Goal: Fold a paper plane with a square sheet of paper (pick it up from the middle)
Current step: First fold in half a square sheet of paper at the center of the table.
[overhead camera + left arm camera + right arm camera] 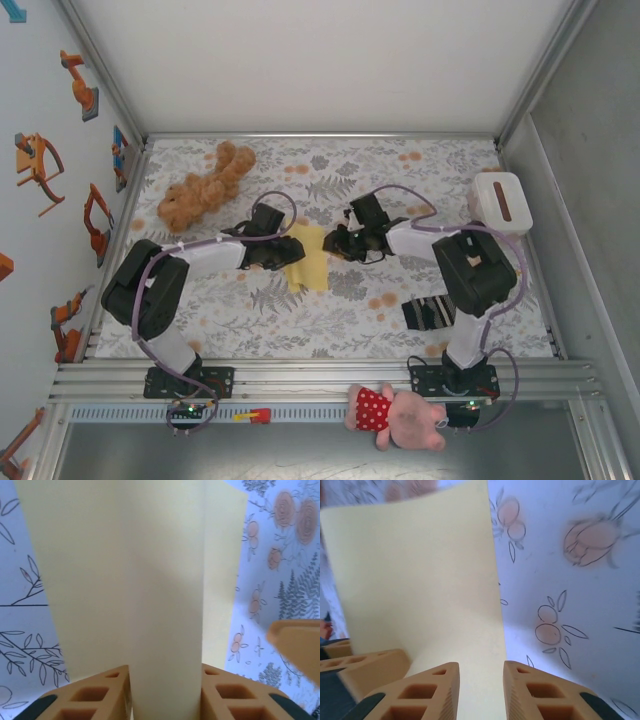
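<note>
Top external view: the square sheet of paper (310, 262) lies on the table (400, 170), loosely bent, folding barely begun; the left gripper (166, 680) pinches its raised ridge; the right gripper (481, 672) straddles its edge, grip unclear.

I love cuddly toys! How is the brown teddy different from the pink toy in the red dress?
The brown teddy is shaggy and bare; the pink toy looks smoother and wears a red dress with white dots. The brown teddy lies on the flowery cloth, far left; the pink toy lies off it, at the near edge. Both are soft toys lying down.
</note>
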`<state>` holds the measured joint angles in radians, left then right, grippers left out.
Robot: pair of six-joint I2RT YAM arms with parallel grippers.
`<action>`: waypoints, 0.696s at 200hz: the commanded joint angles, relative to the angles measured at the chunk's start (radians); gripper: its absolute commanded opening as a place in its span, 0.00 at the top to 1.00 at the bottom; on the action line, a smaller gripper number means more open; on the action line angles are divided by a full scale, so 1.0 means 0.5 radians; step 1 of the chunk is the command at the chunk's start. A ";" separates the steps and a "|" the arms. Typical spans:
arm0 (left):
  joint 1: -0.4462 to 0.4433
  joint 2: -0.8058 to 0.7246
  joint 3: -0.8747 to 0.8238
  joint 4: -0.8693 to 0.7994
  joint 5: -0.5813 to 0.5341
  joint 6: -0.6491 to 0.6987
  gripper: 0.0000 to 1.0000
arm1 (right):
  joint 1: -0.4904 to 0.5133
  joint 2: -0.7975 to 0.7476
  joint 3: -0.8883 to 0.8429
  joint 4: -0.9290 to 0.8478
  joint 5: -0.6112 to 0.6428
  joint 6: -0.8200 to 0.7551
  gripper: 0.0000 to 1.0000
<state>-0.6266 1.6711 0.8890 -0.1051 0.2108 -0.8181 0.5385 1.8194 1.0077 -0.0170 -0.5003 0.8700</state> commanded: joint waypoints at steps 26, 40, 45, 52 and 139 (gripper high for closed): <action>0.088 -0.315 0.096 0.006 0.273 0.132 0.68 | -0.227 -0.329 -0.138 0.439 -0.184 0.016 0.62; 0.137 -0.392 0.101 0.065 0.401 0.098 0.68 | -0.270 -0.364 -0.134 0.512 -0.301 0.012 0.57; 0.156 -0.412 0.102 0.095 0.448 0.079 0.68 | -0.280 -0.376 -0.132 0.548 -0.346 0.010 0.54; 0.189 -0.441 0.103 0.138 0.516 0.047 0.68 | -0.289 -0.389 -0.129 0.600 -0.403 0.010 0.51; 0.345 -0.509 0.203 0.712 1.062 -0.393 0.68 | -0.289 -0.351 -0.149 1.328 -0.783 0.434 0.20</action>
<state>-0.4629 1.4269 0.9455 0.1421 0.6399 -0.9302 0.3912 1.6302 0.9421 0.4843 -0.8131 0.9943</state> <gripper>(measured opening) 0.322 0.793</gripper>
